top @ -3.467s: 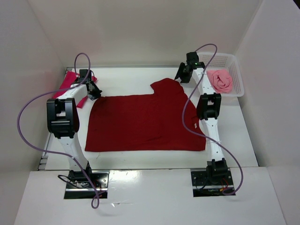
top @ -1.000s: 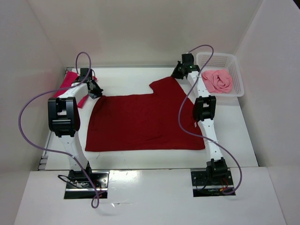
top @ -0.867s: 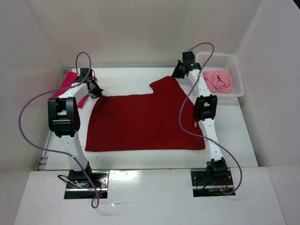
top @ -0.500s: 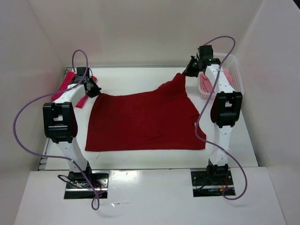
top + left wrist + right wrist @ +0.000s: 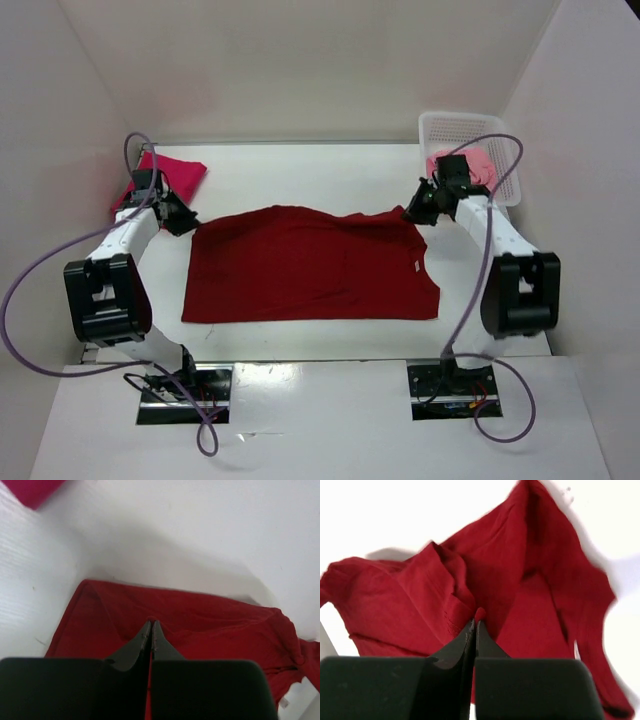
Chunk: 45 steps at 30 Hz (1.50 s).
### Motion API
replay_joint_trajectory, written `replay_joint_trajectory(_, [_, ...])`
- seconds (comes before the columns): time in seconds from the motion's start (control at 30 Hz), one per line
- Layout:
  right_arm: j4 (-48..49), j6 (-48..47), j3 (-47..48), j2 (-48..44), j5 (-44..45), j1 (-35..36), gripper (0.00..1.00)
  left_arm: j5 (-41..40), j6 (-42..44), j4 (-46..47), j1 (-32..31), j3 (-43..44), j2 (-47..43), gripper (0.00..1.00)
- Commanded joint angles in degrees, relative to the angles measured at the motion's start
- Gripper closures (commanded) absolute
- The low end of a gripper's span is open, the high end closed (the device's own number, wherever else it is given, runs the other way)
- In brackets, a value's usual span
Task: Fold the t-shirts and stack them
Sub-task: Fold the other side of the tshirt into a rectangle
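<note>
Two crimson shirt (image 5: 300, 270) far corners pinched: left hand (image 5: 187, 224), right hand (image 5: 413, 213).

crimson shirt (image 5: 310, 265), magenta shirt (image 5: 175, 170), white basket (image 5: 447, 123)

Reading as soft, matt cloth across the dark crimson t-shirt (image 5: 310, 265), wrinkling finely toward its edges. Showing the same dull cloth in the magenta-red t-shirt (image 5: 172, 172) and the light pink t-shirt (image 5: 484, 162). Finding hard white plastic mesh in the basket (image 5: 450, 125). Taking the table (image 5: 300, 170) as smooth, white, faintly glossy. Seeing matt black plastic on the left gripper (image 5: 151, 627) and right gripper (image 5: 474, 626), and smooth, shiny purple sheathing on the cables (image 5: 45, 262).
</note>
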Motion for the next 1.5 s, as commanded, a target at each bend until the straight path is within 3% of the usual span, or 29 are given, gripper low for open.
replay_joint_trajectory(0.0, [2.3,1.26,-7.97,-9.7,3.48,0.69,1.0,5.42,1.5,-1.03,2.26,-3.29,-3.78,1.0])
replay_joint_trajectory(0.17, [-2.1,3.01,-15.29,-16.92,4.81,0.16,0.98,14.48,-0.52,0.38,8.15,-9.0,-4.58,1.0])
replay_joint_trajectory(0.3, [-5.88,5.12,-20.91,-21.06,2.53,-1.16,0.96,13.0,-0.52,-0.84,8.68,-9.01,-6.59,1.0])
replay_joint_trajectory(0.6, [-16.25,8.02,-23.12,-28.26,1.29,-2.48,0.95,9.05,0.09,-4.63,9.91,-10.14,-12.48,1.0])
replay_joint_trajectory(0.73, [-20.47,8.56,-23.65,-30.47,1.81,-1.96,0.9,8.43,0.09,-5.94,11.14,-11.46,-13.71,1.0])
replay_joint_trajectory(0.87, [-22.76,8.56,-21.54,-31.08,4.89,-0.72,0.72,7.9,-0.52,-6.65,12.9,-13.4,-17.04,0.8])
replay_joint_trajectory(0.9, [-22.76,8.03,-21.02,-31.08,4.89,-0.72,0.63,7.03,-1.22,-6.65,12.9,-14.01,-17.84,0.67])
replay_joint_trajectory(1.03, [-20.05,7.41,-18.39,-30.3,6.38,-0.11,0.6,6.14,-2.55,-7.88,12.9,-12.7,-21.09,0.62])
replay_joint_trajectory(1.07, [-17.16,6.72,-18.38,-29.77,6.39,-0.11,0.62,5.62,-3.07,-7.88,12.9,-12.7,-21.1,0.62])
replay_joint_trajectory(1.2, [-8.38,6.1,-16.45,-21.79,7.96,7.7,1.0,7.09,-3.07,-2.99,9.22,-14.71,-21.63,0.62])
replay_joint_trajectory(1.3, [-2.05,5.57,-13.29,-13.0,10.61,15.35,1.0,7.81,-3.69,1.43,5.44,-16.13,-20.32,0.62])
replay_joint_trajectory(1.4, [1.05,4.96,-8.29,-5.87,14.29,20.19,0.65,6.93,-4.22,2.67,-0.18,-14.73,-15.49,0.62])
replay_joint_trajectory(1.43, [2.54,4.17,-7.57,-3.16,14.82,21.68,0.5,5.71,-4.22,3.27,-1.5,-14.72,-12.78,0.62])
replay_joint_trajectory(1.47, [3.16,4.16,-6.96,-1.92,15.69,21.69,0.45,5.7,-4.22,3.89,-2.73,-13.94,-11.53,0.62])
